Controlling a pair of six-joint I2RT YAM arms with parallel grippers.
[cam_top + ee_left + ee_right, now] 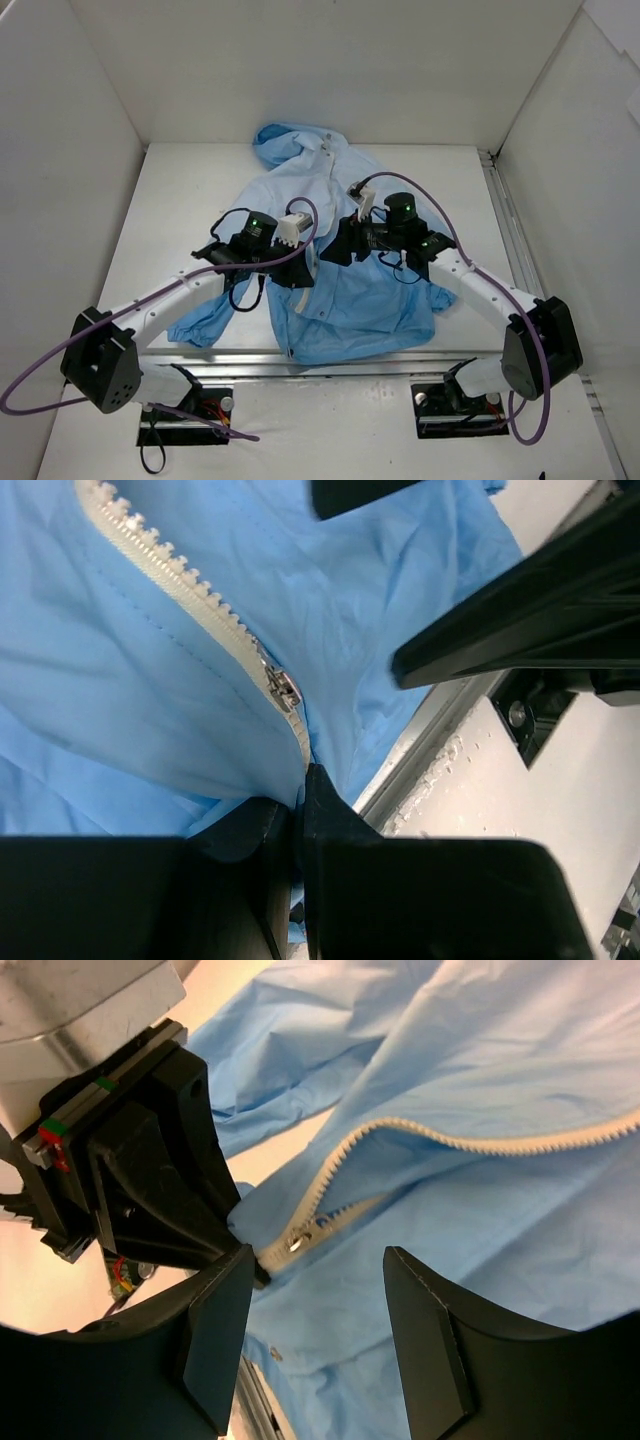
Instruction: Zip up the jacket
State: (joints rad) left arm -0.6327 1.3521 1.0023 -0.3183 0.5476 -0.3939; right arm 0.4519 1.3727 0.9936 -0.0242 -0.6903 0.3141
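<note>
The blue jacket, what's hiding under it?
The light-blue thin-fabric hooded jacket lies on the white table, its hem reaching the silver metal rail at the near edge. Anything else beneath is covered by fabric, so it cannot be seen.

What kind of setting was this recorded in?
Probably a lab test cell: plain white walls box in the table, with the left arm and right arm bolted at its near edge.

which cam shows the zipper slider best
Left wrist: the zipper slider sits close, sharp and unobstructed on the jacket. Right wrist shows it smaller, just ahead of the open right hand. Top external hides it under the arms.
</note>
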